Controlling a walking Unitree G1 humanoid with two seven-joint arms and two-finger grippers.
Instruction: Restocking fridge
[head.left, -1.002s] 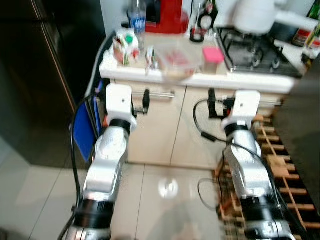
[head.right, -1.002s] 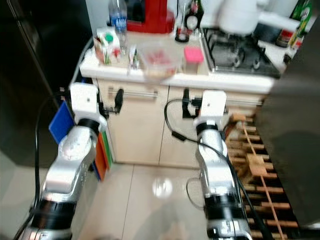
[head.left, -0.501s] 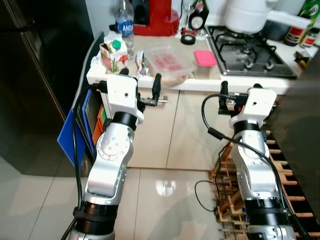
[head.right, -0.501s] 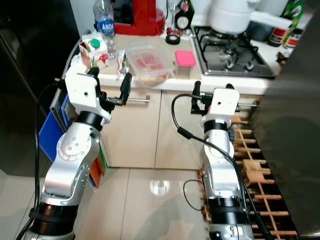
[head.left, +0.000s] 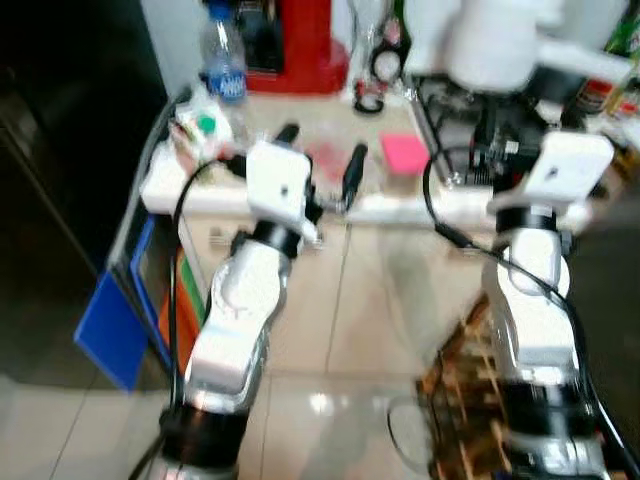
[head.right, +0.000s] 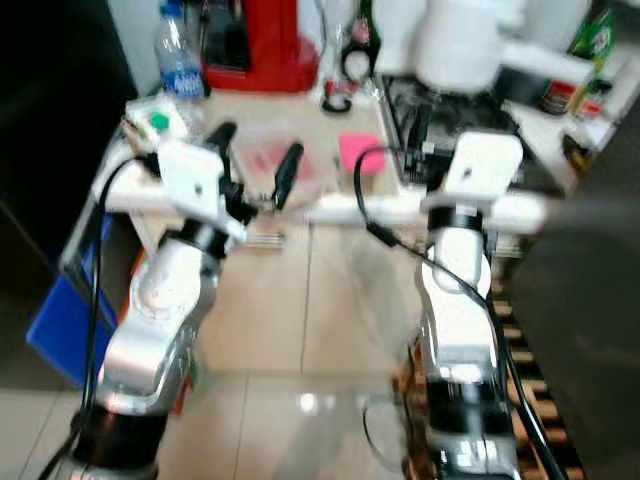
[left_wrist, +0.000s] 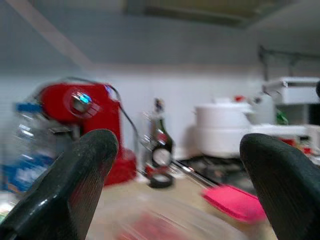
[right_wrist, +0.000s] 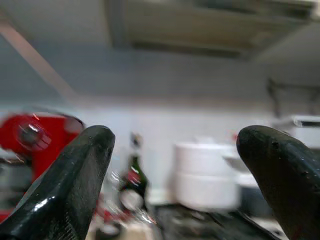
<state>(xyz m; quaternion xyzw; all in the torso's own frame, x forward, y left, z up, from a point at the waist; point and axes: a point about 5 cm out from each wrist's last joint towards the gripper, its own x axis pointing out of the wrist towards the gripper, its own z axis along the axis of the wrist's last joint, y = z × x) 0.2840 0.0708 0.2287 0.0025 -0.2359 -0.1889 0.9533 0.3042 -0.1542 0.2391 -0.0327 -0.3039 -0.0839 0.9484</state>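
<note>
Both jaws stand spread and empty. From the head I see my left gripper (head.left: 322, 160) raised over one clear food container (head.right: 262, 160), one pink-lidded tub (head.left: 403, 152) beside it. Left wrist: container blurred between my fingers (left_wrist: 85, 170). Right wrist: right gripper (right_wrist: 175, 185) facing one white pot (right_wrist: 202, 175)

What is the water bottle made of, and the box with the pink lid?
The water bottle looks like clear plastic: see-through, with a blue label. The box with the pink lid seems plastic too, the lid matte; blur leaves its body unsure.
</note>
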